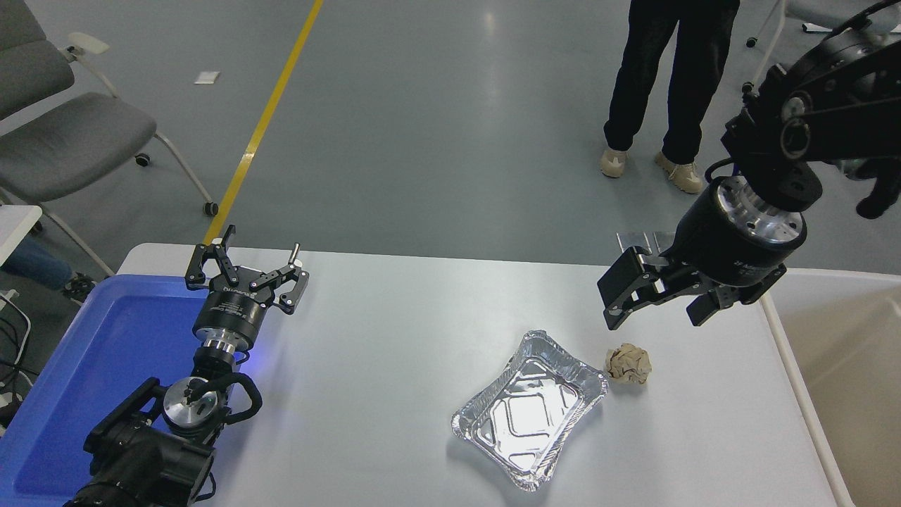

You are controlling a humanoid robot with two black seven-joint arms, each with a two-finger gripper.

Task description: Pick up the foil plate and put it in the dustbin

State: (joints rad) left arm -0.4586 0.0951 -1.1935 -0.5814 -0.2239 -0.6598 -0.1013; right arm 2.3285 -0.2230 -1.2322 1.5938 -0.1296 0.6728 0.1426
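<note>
The foil plate [529, 410] lies flat on the white table right of centre, shiny, empty, with a crimped rim. The dustbin [841, 373], a large beige bin with a pale rim, stands at the table's right edge, partly cut off by the picture. My right gripper [654, 310] hangs open above the table, up and to the right of the foil plate, holding nothing. My left gripper [246, 271] is parked open at the lower left beside the blue tray.
A small crumpled brown paper ball [628, 364] sits just off the plate's upper right corner, below my right gripper. A blue plastic tray [84, 366] fills the table's left end. A person's legs [662, 84] stand beyond the far edge; chairs [63, 134] stand at left.
</note>
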